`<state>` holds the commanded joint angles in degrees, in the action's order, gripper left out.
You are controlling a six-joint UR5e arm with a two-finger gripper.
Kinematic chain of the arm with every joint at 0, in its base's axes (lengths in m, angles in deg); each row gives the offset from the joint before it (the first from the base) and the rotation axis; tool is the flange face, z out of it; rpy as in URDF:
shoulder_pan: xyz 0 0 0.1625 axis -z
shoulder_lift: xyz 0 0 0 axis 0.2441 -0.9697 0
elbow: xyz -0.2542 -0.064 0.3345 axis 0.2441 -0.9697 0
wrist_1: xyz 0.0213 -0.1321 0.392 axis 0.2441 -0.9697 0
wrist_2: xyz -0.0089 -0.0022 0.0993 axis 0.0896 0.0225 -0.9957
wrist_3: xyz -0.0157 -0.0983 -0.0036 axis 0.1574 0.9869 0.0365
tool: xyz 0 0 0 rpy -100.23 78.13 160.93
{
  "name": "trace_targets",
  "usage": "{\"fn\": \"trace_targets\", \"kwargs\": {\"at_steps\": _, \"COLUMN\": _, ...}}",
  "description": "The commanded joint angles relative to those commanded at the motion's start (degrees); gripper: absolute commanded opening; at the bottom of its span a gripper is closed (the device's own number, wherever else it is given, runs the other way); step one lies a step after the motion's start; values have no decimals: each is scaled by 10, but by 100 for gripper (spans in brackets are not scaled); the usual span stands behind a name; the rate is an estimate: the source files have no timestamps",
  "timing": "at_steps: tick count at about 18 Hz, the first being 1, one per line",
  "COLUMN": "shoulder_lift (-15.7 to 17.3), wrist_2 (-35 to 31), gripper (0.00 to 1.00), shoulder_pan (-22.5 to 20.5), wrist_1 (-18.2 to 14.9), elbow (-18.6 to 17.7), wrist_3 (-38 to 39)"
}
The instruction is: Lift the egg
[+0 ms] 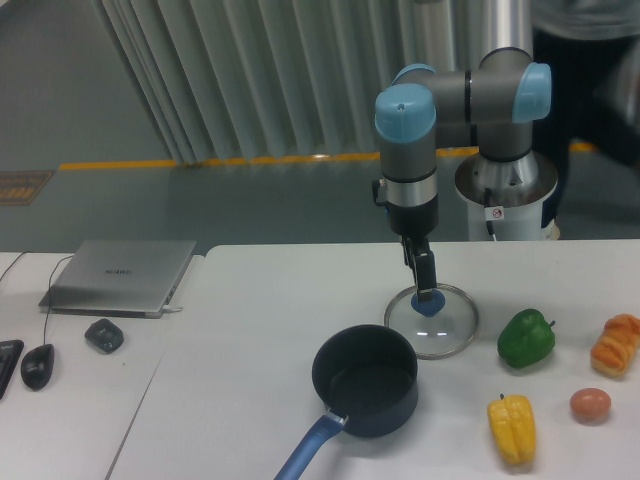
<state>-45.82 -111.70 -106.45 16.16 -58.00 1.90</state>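
Observation:
The egg (590,404) is a small reddish-brown oval lying on the white table near the front right, apart from the other items. My gripper (428,288) hangs from the arm well to the egg's left, its tip just above the blue knob (430,302) of a glass pot lid (452,330). The fingers show as one narrow dark bar, pressed together with nothing between them.
A green pepper (526,338) and an orange croissant-like bread (617,346) lie behind the egg. A yellow pepper (511,428) lies to its left. A dark blue pot (365,380) stands front centre. A laptop (122,275) and mice are on the left table.

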Motion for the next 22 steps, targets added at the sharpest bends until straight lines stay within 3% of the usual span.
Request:
{"fn": "trace_targets", "kwargs": {"at_steps": 18, "shoulder_lift": 9, "wrist_2": 24, "gripper": 100, "shoulder_pan": -20, "wrist_1": 15, "elbow": -29, "wrist_3": 8}}
{"fn": "trace_targets", "kwargs": {"at_steps": 22, "shoulder_lift": 6, "wrist_2": 18, "gripper": 100, "shoulder_pan": -66, "wrist_1": 29, "elbow": -18, "wrist_3": 42}}
